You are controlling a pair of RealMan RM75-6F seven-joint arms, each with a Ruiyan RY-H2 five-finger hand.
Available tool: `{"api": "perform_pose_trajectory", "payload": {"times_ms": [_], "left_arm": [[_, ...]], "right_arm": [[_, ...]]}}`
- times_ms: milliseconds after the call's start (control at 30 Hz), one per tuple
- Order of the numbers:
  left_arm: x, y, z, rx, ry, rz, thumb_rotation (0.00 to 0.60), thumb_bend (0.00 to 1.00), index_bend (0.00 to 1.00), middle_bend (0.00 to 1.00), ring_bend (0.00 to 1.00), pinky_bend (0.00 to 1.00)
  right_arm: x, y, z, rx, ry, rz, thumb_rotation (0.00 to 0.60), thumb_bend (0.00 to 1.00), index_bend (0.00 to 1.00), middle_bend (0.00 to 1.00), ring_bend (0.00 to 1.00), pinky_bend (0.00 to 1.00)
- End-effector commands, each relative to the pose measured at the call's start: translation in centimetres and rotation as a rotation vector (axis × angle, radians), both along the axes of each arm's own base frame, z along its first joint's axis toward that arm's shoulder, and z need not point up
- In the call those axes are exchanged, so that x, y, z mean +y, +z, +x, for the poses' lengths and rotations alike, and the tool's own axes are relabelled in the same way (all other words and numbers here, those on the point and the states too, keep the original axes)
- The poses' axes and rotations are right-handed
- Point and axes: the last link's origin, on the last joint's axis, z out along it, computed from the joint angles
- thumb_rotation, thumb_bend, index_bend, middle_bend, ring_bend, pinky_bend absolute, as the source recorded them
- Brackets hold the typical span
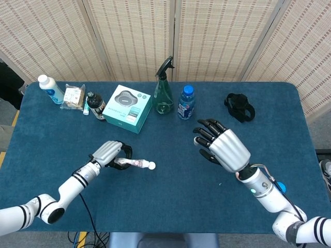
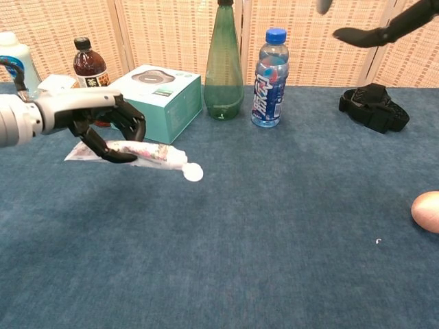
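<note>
Head view shows the blue-carpeted bench carrying everything, its back edge lined with goods that stand well apart from the working area in front. Largest among them is the teal box, lying flat, with the green spray bottle and the blue-capped water bottle upright just to its right. A black strap bundle sits alone toward the right rear. At the left rear stand a white bottle, a snack packet and a small dark bottle, close together.

The right robot hand hangs above bare carpet in front of the water bottle, fingers spread wide and holding nothing; the chest view catches only its dark fingertips at the top edge.

The left robot hand is curled around the rear half of the toothpaste tube, low over the bench. Its grip sits behind the middle, so the white cap end juts out free to the right and tips slightly downward, close to the carpet; I cannot tell whether it touches.

Smallest are an orange ball and a blue ball near the right front.
</note>
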Motion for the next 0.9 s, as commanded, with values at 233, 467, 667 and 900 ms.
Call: {"api": "perform_pose_trajectory", "payload": {"times_ms": [233, 467, 667, 900], "left_arm": [[-0.4, -2.8, -1.2, 0.117, 0.009, 0.041, 0.6, 0.45, 0.41, 0.45, 0.24, 0.23], [-0.6, -1.1, -1.5, 0.126, 0.027, 0.065, 0.6, 0.45, 0.2, 0.25, 0.09, 0.18], [-1.7, 1.8, -2.7, 0.095, 0.079, 0.15, 0.6, 0.45, 0.19, 0.24, 0.09, 0.17], [-4.7, 6.0, -6.3, 0.146, 0.128, 0.365, 0.6, 0.45, 0.26, 0.24, 0.09, 0.17]], "right_arm": [[0.6, 1.7, -2.4, 0.0, -0.077, -0.037, 0.6, 0.23, 0.6, 0.39, 0.19, 0.27], [1.0, 2.9, -4.4, 0.011, -0.146, -0.068, 0.6, 0.23, 0.6, 0.39, 0.19, 0.27], [1.8, 4.3, -6.7, 0.014, -0.237, -0.101, 0.6, 0.23, 0.6, 0.39, 0.19, 0.27], [3.5, 5.5, -10.3, 0.054, -0.41, -0.111, 0.6, 0.23, 0.56, 0.39, 0.19, 0.27]]}}
